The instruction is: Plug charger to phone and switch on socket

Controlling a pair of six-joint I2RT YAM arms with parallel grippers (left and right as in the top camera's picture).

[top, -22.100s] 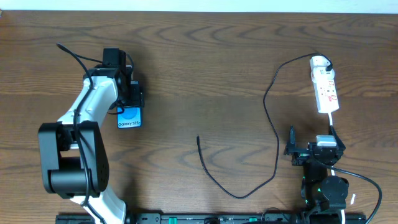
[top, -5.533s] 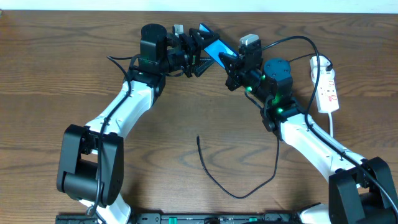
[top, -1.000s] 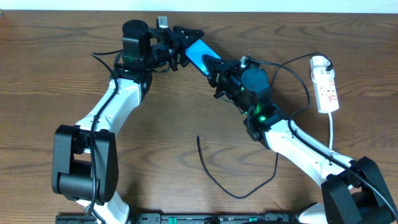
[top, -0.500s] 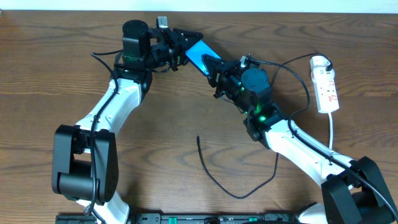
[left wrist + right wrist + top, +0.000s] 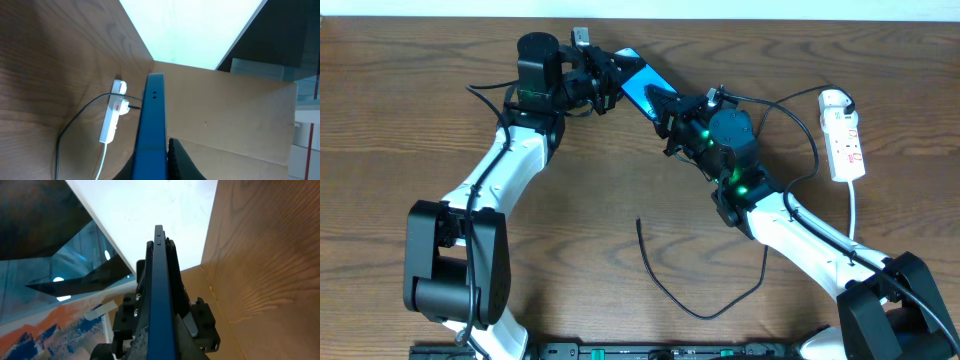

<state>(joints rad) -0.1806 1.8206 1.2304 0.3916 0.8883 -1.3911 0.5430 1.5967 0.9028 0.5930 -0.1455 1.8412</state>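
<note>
- Dark brown wood-grain table (image 5: 570,200) is carrying the setup, and a pale wall strip is running along its far edge.
- We are seeing the phone (image 5: 640,82), a slim slab with a light-blue screen, hanging tilted above the far middle of the table between both arms. Both wrist views are showing it edge-on.
- The charger (image 5: 704,316), a thin black cable, is lying in a loose curve at the near middle with its tip free. The socket (image 5: 844,140), a white oblong strip, is lying at far right.
- Half a second earlier the left gripper (image 5: 613,66) was spread around the phone's far end; its jaws are now pinching that end.
- The right gripper (image 5: 663,103) is clamping narrowly on the phone's other end.
</note>
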